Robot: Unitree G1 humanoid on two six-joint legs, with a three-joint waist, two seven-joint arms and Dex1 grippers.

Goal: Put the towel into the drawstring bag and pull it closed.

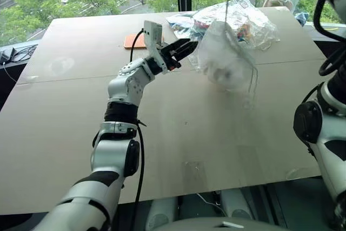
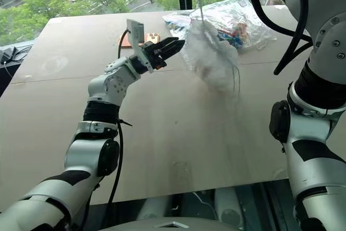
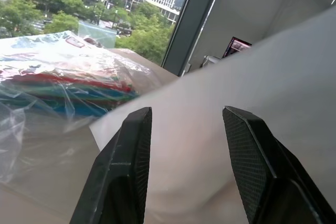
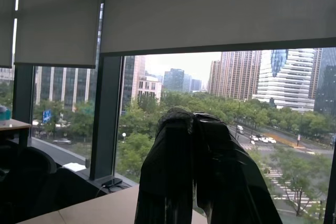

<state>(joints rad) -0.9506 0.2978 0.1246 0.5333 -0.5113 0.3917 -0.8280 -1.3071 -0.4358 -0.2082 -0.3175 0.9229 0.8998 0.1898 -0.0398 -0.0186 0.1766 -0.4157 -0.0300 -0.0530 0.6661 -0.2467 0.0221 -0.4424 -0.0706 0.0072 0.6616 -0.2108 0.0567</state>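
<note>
The right gripper [image 4: 195, 129] had its two black fingers pressed together. Behind them were big windows [image 4: 210, 103], tall buildings [image 4: 294, 77] and green trees [image 4: 157, 114].

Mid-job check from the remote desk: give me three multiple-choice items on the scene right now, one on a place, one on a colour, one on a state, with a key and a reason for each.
1. Where is the drawstring bag?
A. Flat on the table's near edge
B. Hanging above the table, beside the left gripper
C. On the floor

2. What colour is the flat phone lying on the table beyond the left arm?
A. Orange
B. Blue
C. Black

3. How does the left gripper stand?
A. Shut on the phone
B. Shut on nothing
C. Open, fingers apart

Key:
1 B, the bag dangles from thin cords rising out of the top of the head views, with the gripper's tips at its side.
2 A, its back shows orange.
3 C, the left wrist view shows a clear gap between the two fingers.
</note>
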